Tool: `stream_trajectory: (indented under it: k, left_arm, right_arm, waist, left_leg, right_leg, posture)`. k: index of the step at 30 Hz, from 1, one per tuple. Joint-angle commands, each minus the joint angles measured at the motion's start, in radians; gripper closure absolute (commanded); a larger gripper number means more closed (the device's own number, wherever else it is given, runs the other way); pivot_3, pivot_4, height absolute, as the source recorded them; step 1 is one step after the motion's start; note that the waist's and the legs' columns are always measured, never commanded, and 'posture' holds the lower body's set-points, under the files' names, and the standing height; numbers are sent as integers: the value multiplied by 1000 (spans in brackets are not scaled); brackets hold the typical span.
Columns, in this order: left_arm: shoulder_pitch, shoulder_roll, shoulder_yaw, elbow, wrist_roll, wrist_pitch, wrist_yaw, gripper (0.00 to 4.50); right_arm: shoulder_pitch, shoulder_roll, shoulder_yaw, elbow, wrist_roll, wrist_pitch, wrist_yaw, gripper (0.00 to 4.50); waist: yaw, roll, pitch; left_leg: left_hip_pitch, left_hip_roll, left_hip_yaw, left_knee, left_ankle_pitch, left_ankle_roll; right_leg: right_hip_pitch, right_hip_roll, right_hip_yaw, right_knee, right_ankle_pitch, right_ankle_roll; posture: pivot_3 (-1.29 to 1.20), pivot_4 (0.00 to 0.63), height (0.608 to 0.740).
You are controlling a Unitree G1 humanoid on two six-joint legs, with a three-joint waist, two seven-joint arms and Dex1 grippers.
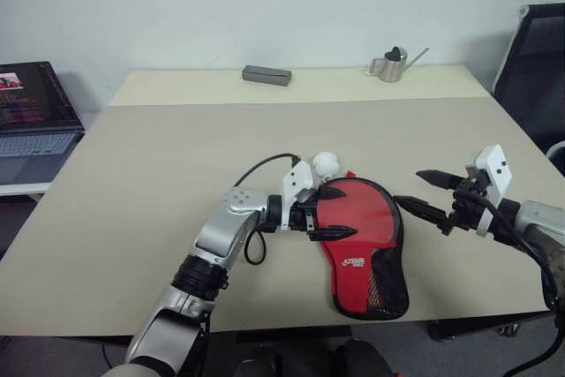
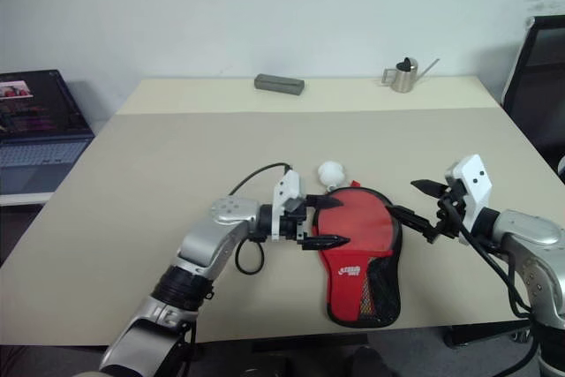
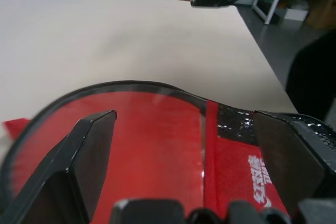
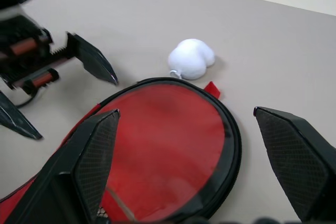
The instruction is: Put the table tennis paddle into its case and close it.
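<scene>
The case (image 1: 357, 240) lies flat on the table near its front edge, with its round red head toward the back and its black mesh end toward me. Its white pom-pom (image 1: 326, 162) rests on the table just behind the head. The table tennis paddle is hidden. My left gripper (image 1: 344, 212) is open, pointing right, and its fingers (image 3: 84, 156) straddle the left rim of the case's head without closing on it. My right gripper (image 1: 409, 189) hovers open a little right of the case, pointing left at it, with nothing between its fingers (image 4: 89, 150).
A grey flat box (image 1: 267, 75) and a small metal watering can (image 1: 393, 65) stand at the table's far edge. An open laptop (image 1: 31, 121) sits on a side surface to the left. A black chair (image 1: 540, 50) is at the right. The table (image 1: 177, 156) ends just in front of the case.
</scene>
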Motion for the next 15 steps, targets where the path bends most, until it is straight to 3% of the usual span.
stream_trajectory:
  k: [1,15]
  left_arm:
    - [-30,-35,-31,61,28,-85,1,27]
    - [-49,-161,-87,350,140,-302,39,27]
  right_arm:
    - [-29,-8,-9,-8,25,-20,-1,0]
    - [-139,-50,17,60,55,-5,24,0]
  waist:
    - [1,0,0]
    - [8,0,0]
  left_leg:
    - [0,0,0,0,0,0]
    - [-1,0,0,1,0,0]
  right_leg:
    - [0,0,0,0,0,0]
    - [0,0,-1,0,0,0]
  posture:
    - [0,150,740]
    - [0,150,740]
